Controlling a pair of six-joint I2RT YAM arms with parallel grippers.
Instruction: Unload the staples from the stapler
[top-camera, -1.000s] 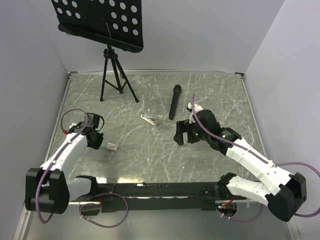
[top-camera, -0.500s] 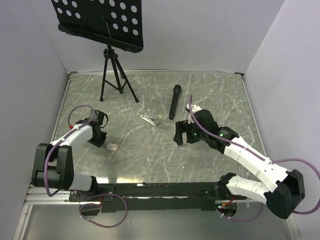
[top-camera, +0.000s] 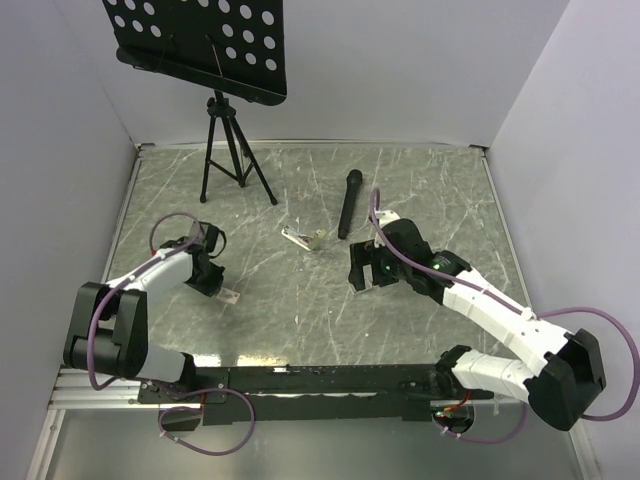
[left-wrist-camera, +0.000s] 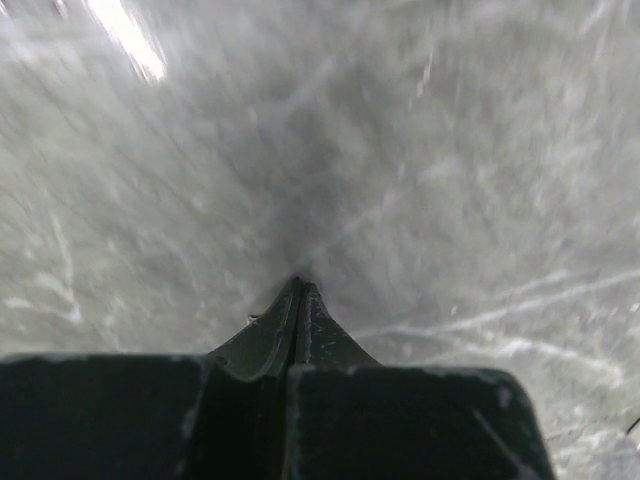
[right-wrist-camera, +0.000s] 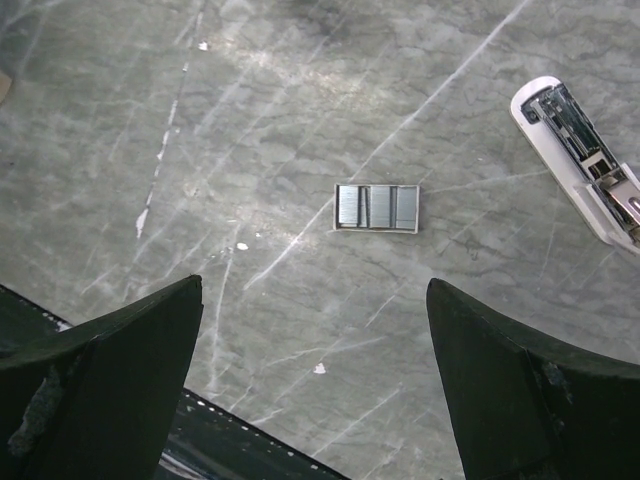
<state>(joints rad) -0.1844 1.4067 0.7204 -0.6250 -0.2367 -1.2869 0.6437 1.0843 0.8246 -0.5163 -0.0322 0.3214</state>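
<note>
- The left gripper (left-wrist-camera: 297, 296) is pinched closed on nothing, low over the marble tabletop (top-camera: 430, 180) just beside a small pale, flat piece.
- The right gripper (right-wrist-camera: 315, 290) is spread wide and holds nothing.
- The opened stapler (top-camera: 303, 238) lies mid-table, near the microphone (top-camera: 347, 203).

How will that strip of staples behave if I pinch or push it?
The strip of staples lies flat and low on the table, so a pinch would probably slip over it. Seams show between its segments, so it may break apart. Small and thin, likely very light.
</note>
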